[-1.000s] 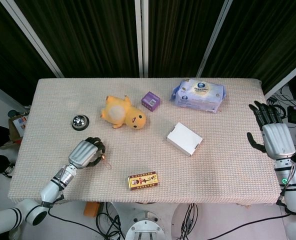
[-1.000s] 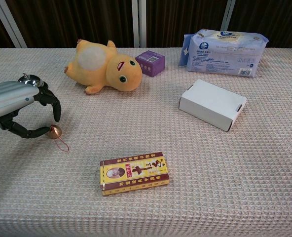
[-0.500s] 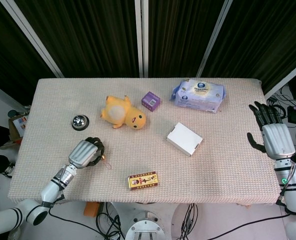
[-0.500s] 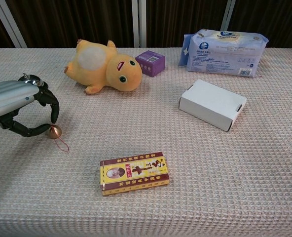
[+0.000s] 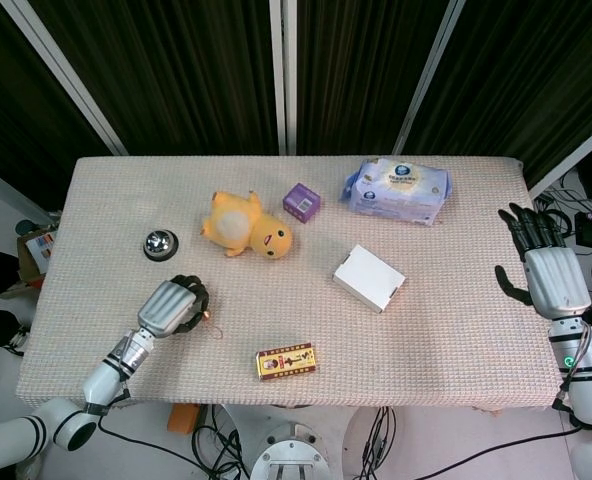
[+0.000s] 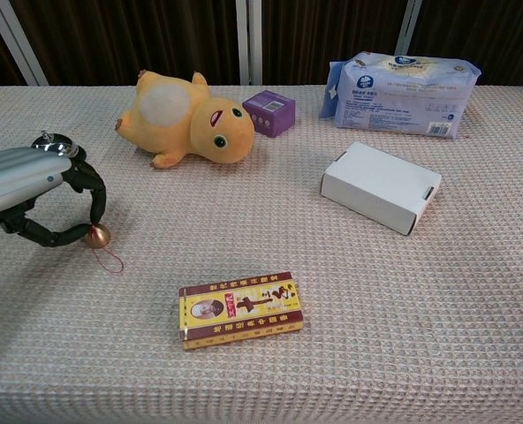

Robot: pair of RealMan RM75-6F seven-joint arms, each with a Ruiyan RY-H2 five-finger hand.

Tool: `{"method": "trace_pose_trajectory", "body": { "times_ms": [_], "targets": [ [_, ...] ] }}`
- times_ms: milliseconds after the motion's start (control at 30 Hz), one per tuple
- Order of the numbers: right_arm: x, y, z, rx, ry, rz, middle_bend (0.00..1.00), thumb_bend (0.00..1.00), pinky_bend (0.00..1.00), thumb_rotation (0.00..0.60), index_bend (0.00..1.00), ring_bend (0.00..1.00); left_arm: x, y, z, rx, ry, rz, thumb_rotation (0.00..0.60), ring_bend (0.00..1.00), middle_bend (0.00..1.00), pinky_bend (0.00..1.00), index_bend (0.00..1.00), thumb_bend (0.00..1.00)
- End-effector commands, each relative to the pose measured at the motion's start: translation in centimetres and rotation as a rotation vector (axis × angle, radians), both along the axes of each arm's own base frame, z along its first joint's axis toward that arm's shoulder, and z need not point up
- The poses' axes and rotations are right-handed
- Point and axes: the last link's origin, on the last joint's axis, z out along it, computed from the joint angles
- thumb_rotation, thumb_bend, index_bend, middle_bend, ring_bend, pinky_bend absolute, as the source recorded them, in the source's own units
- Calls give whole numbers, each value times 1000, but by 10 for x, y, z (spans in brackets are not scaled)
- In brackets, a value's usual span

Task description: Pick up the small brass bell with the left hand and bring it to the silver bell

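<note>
The small brass bell (image 6: 98, 235) sits low over the cloth at the near left, its red cord (image 6: 111, 259) trailing on the table. My left hand (image 6: 23, 181) pinches it between thumb and a curled finger; in the head view the brass bell shows just beside the left hand's fingertips. The silver bell (image 5: 160, 243) stands on the table behind the hand, and only the top of the silver bell (image 6: 53, 141) peeks over the hand in the chest view. My right hand (image 5: 547, 270) hangs open off the table's right edge, holding nothing.
A yellow plush duck (image 5: 246, 226), a purple box (image 5: 302, 201) and a wipes pack (image 5: 397, 190) lie across the back. A white box (image 5: 369, 278) is at centre right, and a yellow-red box (image 5: 286, 361) lies near the front edge.
The left hand's finger has curled down onto the brass bell, narrowing the gap to the thumb. The bell has barely shifted. The right hand is still.
</note>
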Motion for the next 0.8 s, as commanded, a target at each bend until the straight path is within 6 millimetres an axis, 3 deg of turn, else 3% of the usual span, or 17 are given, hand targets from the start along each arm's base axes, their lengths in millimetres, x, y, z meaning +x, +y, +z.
{"method": "trace_pose_trajectory", "body": {
  "times_ms": [33,800],
  "targets": [
    [0,0,0,0,1,-1,0,326,0,600,0,0,0,0,0,0,0,0,600,260,425,323,535,420],
    [-2,-1,-1,3,7,-11,0,326,0,600,0,0,0,2,0,5,-27,17,600,284,453,353,593,453]
  ]
}}
